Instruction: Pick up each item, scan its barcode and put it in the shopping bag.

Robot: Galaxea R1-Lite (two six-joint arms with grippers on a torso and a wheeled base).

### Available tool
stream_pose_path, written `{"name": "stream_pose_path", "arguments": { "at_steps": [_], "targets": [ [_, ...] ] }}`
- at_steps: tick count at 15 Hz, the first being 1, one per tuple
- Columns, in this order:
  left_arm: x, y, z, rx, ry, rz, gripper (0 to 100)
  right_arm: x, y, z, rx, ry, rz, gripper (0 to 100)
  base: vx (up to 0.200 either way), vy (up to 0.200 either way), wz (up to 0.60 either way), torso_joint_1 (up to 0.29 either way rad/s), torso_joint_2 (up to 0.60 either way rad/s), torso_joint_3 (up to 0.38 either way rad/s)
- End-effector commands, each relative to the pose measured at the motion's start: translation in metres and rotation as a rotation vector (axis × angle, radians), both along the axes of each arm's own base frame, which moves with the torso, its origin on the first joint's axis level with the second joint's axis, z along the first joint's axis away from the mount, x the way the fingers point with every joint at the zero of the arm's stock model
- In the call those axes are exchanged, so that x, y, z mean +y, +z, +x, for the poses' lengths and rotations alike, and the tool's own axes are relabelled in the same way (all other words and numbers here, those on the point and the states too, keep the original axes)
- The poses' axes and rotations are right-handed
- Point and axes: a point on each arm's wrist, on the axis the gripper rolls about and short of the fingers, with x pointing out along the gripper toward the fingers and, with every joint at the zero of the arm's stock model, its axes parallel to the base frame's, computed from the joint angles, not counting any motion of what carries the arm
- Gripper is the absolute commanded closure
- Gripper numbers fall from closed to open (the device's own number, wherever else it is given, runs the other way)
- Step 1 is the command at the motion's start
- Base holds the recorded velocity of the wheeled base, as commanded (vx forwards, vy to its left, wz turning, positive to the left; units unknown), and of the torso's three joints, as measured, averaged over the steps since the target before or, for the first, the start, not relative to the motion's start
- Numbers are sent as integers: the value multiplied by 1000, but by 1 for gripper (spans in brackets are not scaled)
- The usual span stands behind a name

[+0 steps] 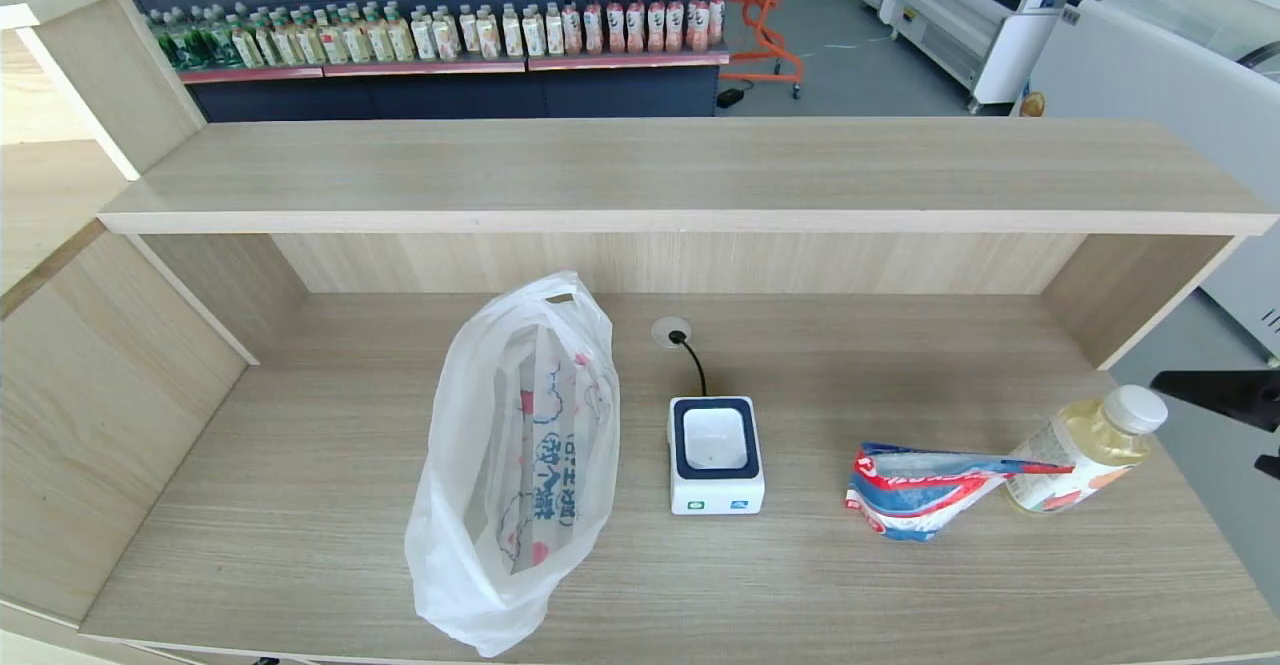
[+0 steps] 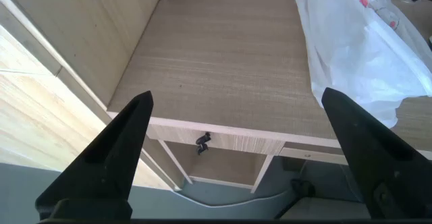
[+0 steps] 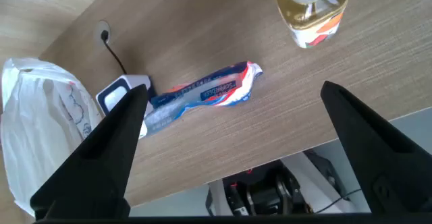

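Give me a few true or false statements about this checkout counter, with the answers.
1. The scanner sits between the shopping bag and the pouch. True.
2. The bottle is inside the bag. False: it is on the counter beside the pouch.
3. The left gripper and right gripper are both open, holding nothing. True.
4. The bottle has a red cap. False: the cap is white.

1. The surface [image 1: 300, 505] is pale, matt wood with a fine straight grain.
2. The shopping bag [image 1: 470, 565] is thin, translucent white plastic, crinkled and faintly shiny.
3. The scanner [image 1: 716, 490] is smooth white plastic with a glossy window.
4. The pouch [image 1: 915, 495] is glossy plastic film.
5. The bottle [image 1: 1080, 450] is clear, smooth plastic.
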Motion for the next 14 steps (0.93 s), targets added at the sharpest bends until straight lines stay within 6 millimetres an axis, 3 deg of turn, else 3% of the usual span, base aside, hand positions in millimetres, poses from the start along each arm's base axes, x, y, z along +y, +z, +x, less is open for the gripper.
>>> {"name": "stream_pose_path", "arguments": {
  "at_steps": [1, 5, 7, 14],
  "targets": [
    [0, 0, 0, 0, 0, 0, 0, 5, -33, 33, 193, -7, 41, 0, 0, 0, 0, 0, 0, 0],
    [0, 0, 0, 0, 0, 0, 0, 6, -46, 43, 264, -46, 89, 0, 0, 0, 0, 0, 0, 0],
    [0, 0, 0, 0, 0, 0, 0, 7, -53, 57, 270, -68, 123, 0, 0, 0, 0, 0, 0, 0],
    [0, 0, 0, 0, 0, 0, 0, 26, -68, 80, 284, 3, 124, 0, 0, 0, 0, 0, 0, 0]
  ]
}}
